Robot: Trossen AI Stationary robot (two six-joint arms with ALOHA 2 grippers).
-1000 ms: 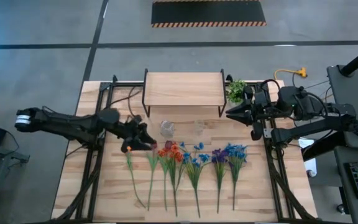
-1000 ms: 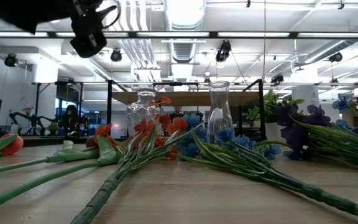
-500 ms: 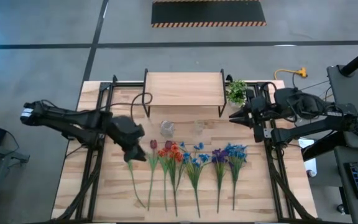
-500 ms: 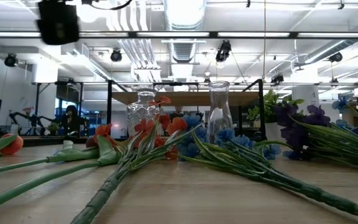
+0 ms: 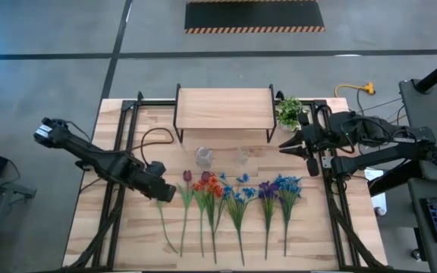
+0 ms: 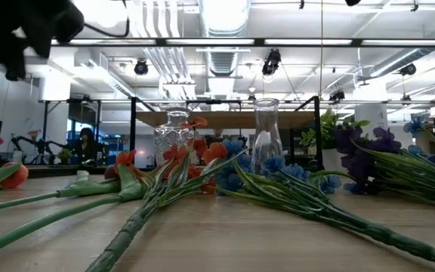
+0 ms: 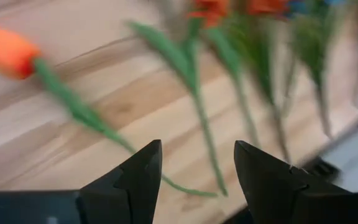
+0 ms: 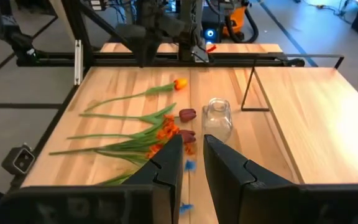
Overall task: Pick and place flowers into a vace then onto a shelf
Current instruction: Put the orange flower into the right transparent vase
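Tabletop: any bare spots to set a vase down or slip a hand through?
Bare wood lies left of the orange tulip, toward the table edge, though the left claw sits beside it. The shelf top is bare. A free strip runs between the purple flowers and the right claw. It is crowded across the flower row, but mostly bare around both vases.

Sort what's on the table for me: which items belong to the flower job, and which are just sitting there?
Job items: flowers, two glass vases, shelf, left claw above the leftmost stem.

Lying about: potted plant, yellow cable beyond the table.
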